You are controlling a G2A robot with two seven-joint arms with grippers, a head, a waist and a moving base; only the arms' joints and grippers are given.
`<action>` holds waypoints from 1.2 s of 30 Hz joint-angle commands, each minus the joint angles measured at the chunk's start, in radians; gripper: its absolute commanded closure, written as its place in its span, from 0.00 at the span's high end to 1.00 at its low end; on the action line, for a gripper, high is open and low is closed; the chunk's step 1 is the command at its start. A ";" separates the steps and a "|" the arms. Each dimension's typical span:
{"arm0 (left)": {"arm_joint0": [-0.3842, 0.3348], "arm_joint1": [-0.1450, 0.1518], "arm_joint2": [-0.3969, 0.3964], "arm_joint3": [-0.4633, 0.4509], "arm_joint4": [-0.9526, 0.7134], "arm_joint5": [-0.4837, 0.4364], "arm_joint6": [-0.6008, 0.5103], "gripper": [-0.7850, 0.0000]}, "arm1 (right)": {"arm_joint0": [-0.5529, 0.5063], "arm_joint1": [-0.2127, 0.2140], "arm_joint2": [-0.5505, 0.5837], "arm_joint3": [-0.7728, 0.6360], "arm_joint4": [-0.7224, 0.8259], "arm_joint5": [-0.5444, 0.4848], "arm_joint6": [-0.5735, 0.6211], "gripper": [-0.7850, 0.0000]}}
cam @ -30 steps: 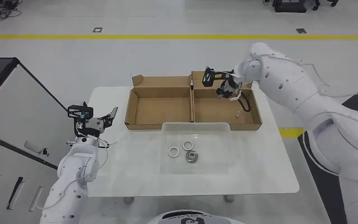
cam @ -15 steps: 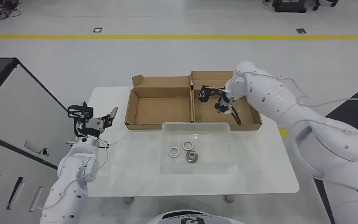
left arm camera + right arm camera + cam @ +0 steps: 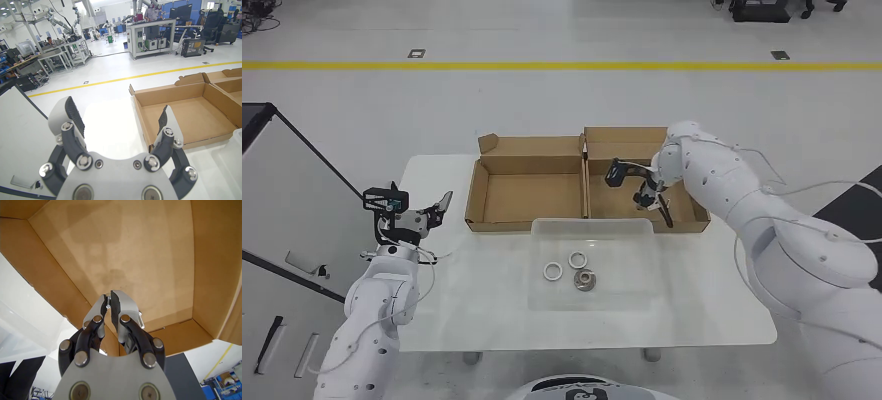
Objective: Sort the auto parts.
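the small screw (image 3: 108, 303) is pinched upright between the pads of the right gripper (image 3: 108, 298), which is clamped on it at the very tips, so the threaded shank shows in the narrow gap. i read that tip hold as a way to let the screw fall cleanly once the fingers part. it hangs over the bare floor of the right-hand cardboard box (image 3: 151, 247), close to the wall that faces the clear tray (image 3: 592, 226). that suggests this box is the bin for screws. a second screw (image 3: 141, 321) seems to lie on that floor just beside one finger, partly hidden by it. from above, the right gripper (image 3: 647, 195) sits inside the outline of the right-hand cardboard box (image 3: 614, 208). its arm comes in from the far right side with the elbow bent and the wrist tipped down so the fingers point at the cardboard. the left-hand cardboard box (image 3: 527, 200) touches it along a shared wall, and i see nothing on its floor. in the clear tray two rings (image 3: 554, 270) and a hub-like part (image 3: 584, 281) lie close together, not yet sorted by my reckoning. the left gripper (image 3: 117, 106) is spread wide with nothing between its pads. it is raised over the left edge of the table (image 3: 492, 300), well apart from the parts and facing the left-hand cardboard box (image 3: 189, 117). it looks parked out of the way.
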 commanded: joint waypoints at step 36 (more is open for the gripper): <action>0.000 0.000 0.000 0.000 0.000 0.000 0.000 1.00 | 0.052 -0.071 0.040 0.153 -0.037 0.004 -0.034 0.00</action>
